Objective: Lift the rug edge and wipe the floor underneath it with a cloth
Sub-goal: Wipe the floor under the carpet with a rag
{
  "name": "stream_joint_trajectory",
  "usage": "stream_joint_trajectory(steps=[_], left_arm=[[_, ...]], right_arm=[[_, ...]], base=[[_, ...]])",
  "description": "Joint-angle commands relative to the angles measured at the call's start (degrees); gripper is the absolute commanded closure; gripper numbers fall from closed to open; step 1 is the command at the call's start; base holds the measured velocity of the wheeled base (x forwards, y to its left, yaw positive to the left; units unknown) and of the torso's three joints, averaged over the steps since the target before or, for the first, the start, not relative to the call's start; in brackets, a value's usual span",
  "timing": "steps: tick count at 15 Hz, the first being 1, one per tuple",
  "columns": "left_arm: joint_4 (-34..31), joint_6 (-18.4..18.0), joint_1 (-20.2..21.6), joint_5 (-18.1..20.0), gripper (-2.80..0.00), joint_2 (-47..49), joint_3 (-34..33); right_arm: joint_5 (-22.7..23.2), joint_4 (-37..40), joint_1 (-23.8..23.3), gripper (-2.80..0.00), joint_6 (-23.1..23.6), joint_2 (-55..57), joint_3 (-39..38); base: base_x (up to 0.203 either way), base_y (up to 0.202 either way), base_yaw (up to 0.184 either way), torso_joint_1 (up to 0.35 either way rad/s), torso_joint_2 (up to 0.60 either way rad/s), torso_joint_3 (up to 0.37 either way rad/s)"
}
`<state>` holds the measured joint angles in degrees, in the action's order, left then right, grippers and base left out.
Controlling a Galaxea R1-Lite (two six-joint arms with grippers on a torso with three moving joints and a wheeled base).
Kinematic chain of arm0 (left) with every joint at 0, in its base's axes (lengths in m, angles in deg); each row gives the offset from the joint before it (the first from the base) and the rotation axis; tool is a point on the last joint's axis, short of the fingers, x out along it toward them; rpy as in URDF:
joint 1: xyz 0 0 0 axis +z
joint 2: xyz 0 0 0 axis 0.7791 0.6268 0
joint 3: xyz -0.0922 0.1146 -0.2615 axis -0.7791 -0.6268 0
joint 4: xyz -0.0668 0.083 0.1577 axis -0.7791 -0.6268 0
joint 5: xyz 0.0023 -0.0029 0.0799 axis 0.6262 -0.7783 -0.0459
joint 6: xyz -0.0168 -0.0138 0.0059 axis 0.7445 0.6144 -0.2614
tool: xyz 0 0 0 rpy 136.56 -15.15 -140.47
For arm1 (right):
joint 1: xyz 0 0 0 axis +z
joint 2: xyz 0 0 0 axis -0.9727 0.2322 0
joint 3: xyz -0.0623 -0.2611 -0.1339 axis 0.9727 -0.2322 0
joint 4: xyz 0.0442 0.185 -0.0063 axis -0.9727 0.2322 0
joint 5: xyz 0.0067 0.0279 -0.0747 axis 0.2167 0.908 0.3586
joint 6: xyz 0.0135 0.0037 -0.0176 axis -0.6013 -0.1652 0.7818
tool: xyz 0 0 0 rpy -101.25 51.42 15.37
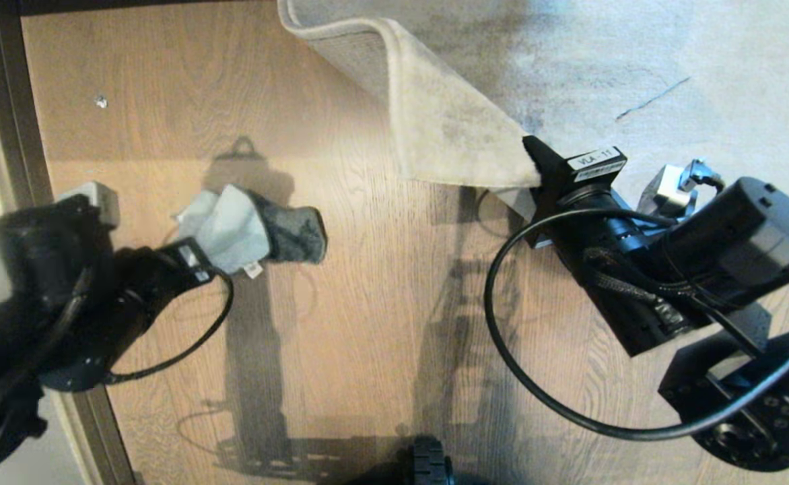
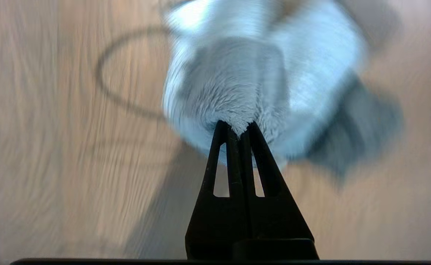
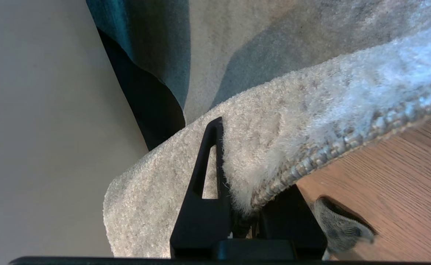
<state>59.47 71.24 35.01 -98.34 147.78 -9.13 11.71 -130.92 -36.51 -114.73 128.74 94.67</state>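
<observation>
The right gripper is pinching the rug edge up, fingers clamped; the left gripper is gripping the cloth tightly over the floor.

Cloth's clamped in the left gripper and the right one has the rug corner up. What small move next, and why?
Probably sweep the left gripper with the cloth rightward across the floor toward the lifted rug edge. The right gripper holds that edge folded back, baring planks, and the cloth sits short of that patch.

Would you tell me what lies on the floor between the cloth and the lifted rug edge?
Only bare floor with shadows, in the head view, lies between the cloth and the rug edge.
</observation>
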Motion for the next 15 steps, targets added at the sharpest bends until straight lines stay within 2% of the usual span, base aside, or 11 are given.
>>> stream_joint_trajectory(steps=[1,3,5,8,10,15], left_arm=[[0.2,-2.8,-4.1,0.1,0.00,-8.5,-6.0],[-0.1,-6.1,-10.2,0.1,0.00,-10.5,-7.3],[-0.3,-8.7,-18.4,-0.6,0.00,-10.8,-7.7],[-0.5,-10.8,-30.3,-4.5,0.00,-8.6,-8.2],[-0.5,-11.2,-32.5,-6.6,0.00,-5.8,-8.7],[-0.2,-11.2,-32.6,-6.6,0.00,-2.5,-8.0]], right_arm=[[-0.1,-2.7,0.0,0.00,-0.4,0.1,-0.2],[0.0,-2.7,0.0,0.00,-0.4,0.1,-0.3],[0.0,-2.7,0.0,0.00,-0.4,0.1,-0.3],[0.0,-2.7,0.0,0.00,-0.4,0.0,-0.9],[0.0,-2.7,0.0,0.00,-0.4,-0.1,-1.1],[0.0,-2.7,0.0,0.00,-0.4,0.0,-0.9]], base=[[0.000,0.000,0.000,0.000,0.00,0.000],[0.000,0.000,0.000,0.000,0.00,0.000],[0.000,0.000,0.000,0.000,0.00,0.000],[0.000,0.000,0.000,0.000,0.00,0.000],[0.000,0.000,0.000,0.000,0.00,0.000],[0.000,0.000,0.000,0.000,0.00,0.000]])
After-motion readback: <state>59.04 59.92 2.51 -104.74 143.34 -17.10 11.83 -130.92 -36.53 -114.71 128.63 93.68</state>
